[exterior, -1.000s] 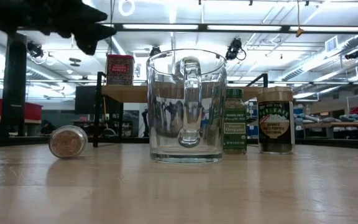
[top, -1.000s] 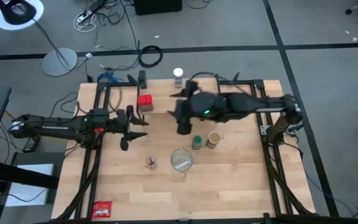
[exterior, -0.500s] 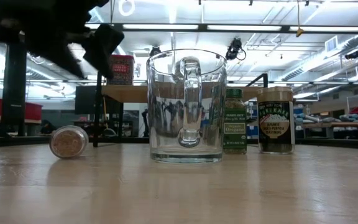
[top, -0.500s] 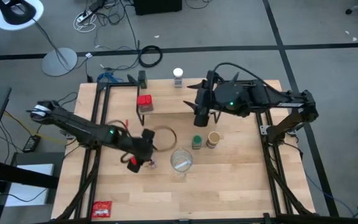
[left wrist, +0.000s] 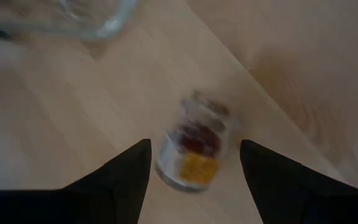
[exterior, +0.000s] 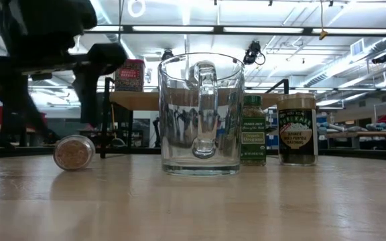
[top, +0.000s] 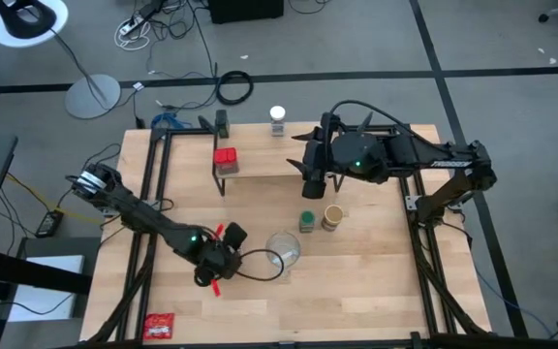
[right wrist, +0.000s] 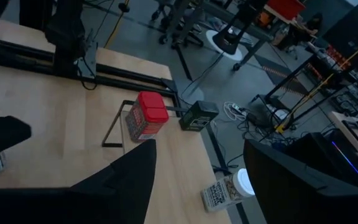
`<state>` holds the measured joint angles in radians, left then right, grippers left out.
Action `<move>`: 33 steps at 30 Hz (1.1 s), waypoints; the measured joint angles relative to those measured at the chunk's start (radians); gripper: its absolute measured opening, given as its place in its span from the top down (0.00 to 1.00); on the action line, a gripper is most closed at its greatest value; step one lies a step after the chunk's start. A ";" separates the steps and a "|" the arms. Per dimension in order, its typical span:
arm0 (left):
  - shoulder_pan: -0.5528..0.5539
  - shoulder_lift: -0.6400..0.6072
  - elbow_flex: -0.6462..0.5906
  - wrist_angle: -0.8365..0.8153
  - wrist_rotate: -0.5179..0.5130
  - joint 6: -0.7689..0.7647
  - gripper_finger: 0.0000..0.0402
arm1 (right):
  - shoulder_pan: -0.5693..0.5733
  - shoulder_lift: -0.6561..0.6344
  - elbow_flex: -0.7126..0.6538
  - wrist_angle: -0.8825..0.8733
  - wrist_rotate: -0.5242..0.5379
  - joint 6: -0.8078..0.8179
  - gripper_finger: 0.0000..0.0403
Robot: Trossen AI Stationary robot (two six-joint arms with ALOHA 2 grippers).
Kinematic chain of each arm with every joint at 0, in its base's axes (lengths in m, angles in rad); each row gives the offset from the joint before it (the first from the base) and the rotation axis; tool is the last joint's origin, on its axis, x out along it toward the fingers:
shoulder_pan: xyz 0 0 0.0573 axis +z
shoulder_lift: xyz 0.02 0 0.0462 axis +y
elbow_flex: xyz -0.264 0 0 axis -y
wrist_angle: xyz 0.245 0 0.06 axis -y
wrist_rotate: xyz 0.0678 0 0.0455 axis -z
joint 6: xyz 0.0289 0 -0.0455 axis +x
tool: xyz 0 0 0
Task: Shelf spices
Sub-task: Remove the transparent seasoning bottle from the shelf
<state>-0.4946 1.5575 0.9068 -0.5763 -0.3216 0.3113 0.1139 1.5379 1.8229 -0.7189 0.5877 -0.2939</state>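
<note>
The tiny brownish jar [exterior: 72, 152] lies on its side on the table, left of the glass pitcher [exterior: 200, 114]. My left gripper [left wrist: 194, 144] hangs open just above it, pointing steeply down, one finger to each side of the jar [left wrist: 191, 155]; in the high view the gripper [top: 216, 269] hides the jar. The red tin [top: 225, 160] stands on the left end of the shelf [top: 269, 165]. The green-lidded jar [top: 307, 221] and the tan-lidded jar [top: 333, 215] stand on the table in front of the shelf. The white-lidded jar [right wrist: 227, 190] stands on the shelf, at its back edge. My right gripper [top: 308, 182] is open and empty above the shelf.
The large glass pitcher [top: 282, 250] stands close to the right of my left gripper. A flat red packet [top: 159, 326] lies near the table's front left corner. A small dark box [right wrist: 194, 115] sits at the far edge behind the red tin.
My left gripper has swung from the table's left side toward the near edge and the pitcher. It has come down over the tiny jar and tipped from nearly level to pointing steeply down. My right gripper has drifted a little toward the table's right above the shelf.
</note>
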 joint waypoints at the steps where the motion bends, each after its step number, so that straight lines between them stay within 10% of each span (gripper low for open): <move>1: 0.000 0.004 0.000 0.016 -0.011 0.002 0.37 | 0.000 0.000 0.000 0.000 0.000 0.000 0.40; 20: 0.026 0.159 -0.002 0.020 0.022 0.046 0.38 | 0.003 0.000 0.000 -0.001 -0.006 0.002 0.40; 33: 0.049 0.164 0.029 -0.027 -0.018 -0.181 0.57 | 0.003 0.000 0.000 0.007 -0.006 0.006 0.40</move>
<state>-0.4460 1.7214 0.9360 -0.6034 -0.3397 0.1302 0.1173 1.5383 1.8229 -0.7120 0.5817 -0.2882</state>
